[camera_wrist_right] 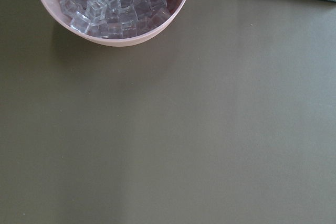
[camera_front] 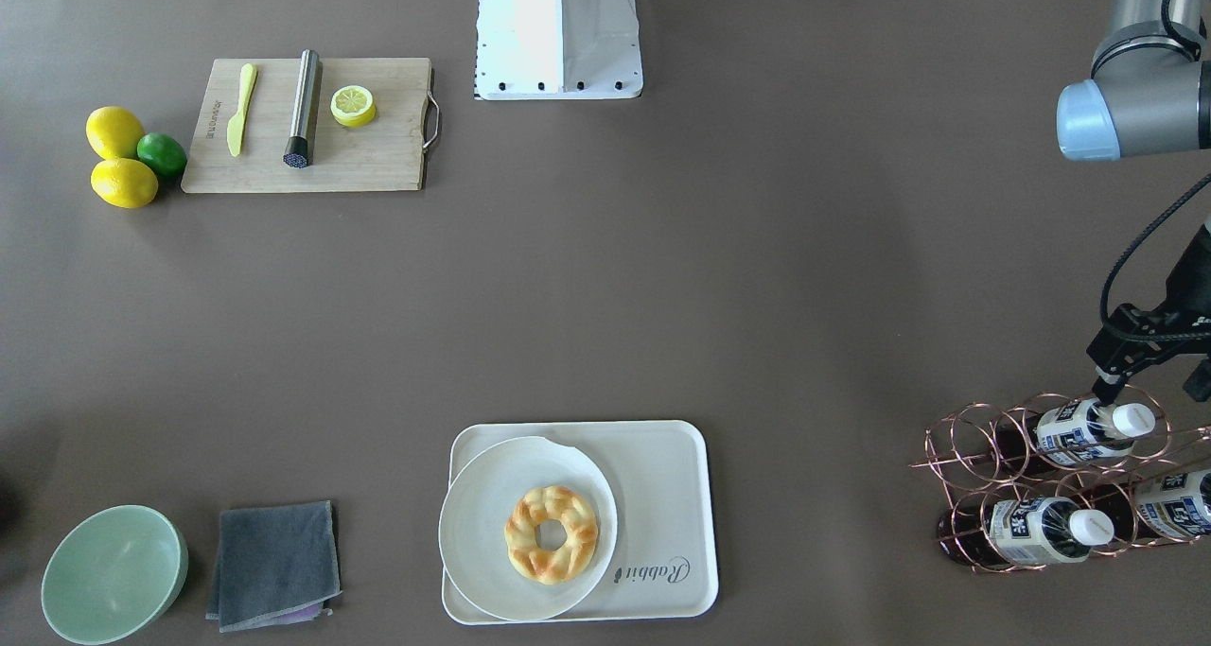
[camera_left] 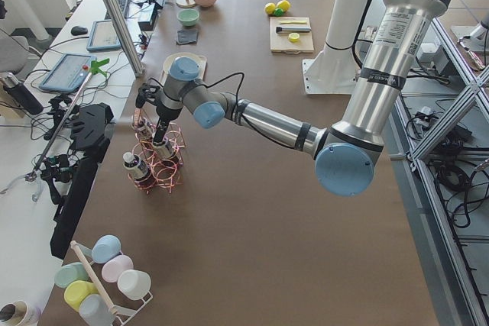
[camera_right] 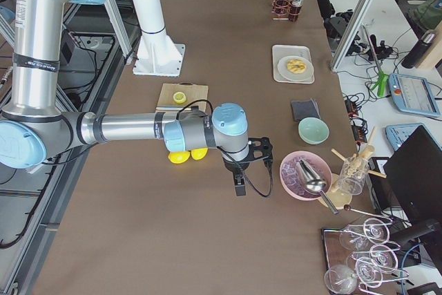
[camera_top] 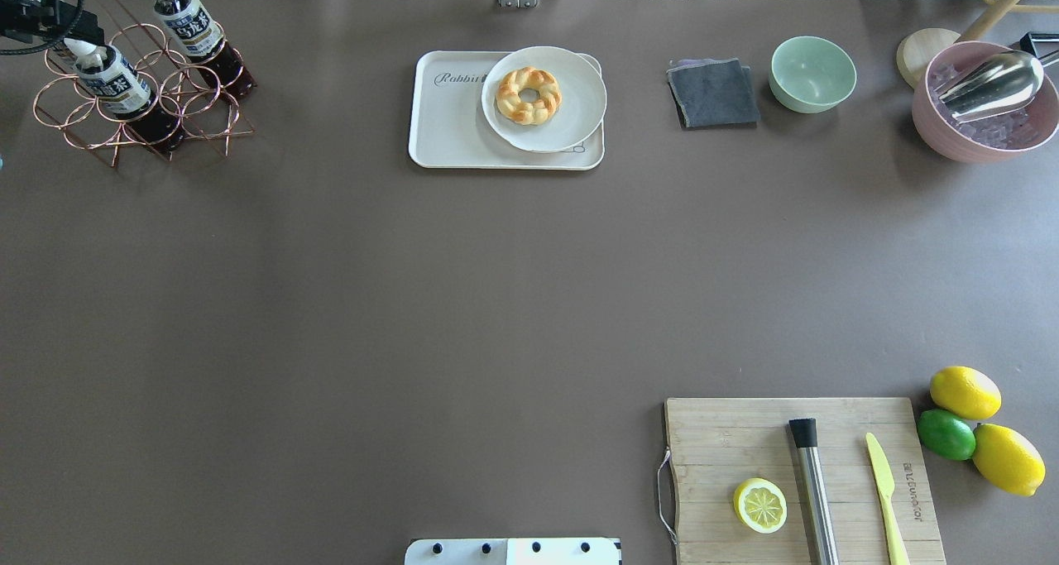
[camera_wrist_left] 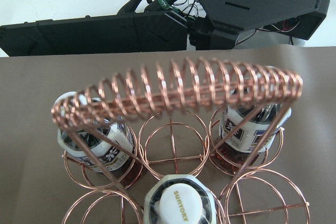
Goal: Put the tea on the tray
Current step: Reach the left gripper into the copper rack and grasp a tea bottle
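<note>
Three tea bottles stand in a copper wire rack (camera_front: 956,457). The top tea (camera_front: 1083,430) has its white cap pointing up, and the other two (camera_front: 1041,530) (camera_front: 1173,504) stand below it. My left gripper (camera_front: 1149,386) hangs just above the top bottle's cap, fingers spread open and holding nothing. In the left wrist view that cap (camera_wrist_left: 181,208) sits at the bottom edge, under the rack's coiled handle. The cream tray (camera_front: 662,495) marked "Rabbit" carries a round plate (camera_front: 478,518) with a braided donut (camera_front: 552,534). My right gripper (camera_right: 238,186) hovers beside a pink ice bowl; it is open.
A wooden cutting board (camera_front: 378,154) holds a yellow knife, a steel muddler and a lemon half, with two lemons and a lime (camera_front: 162,154) beside it. A green bowl (camera_front: 114,575) and grey cloth (camera_front: 274,563) sit near the tray. The pink ice bowl (camera_top: 984,110) holds a scoop.
</note>
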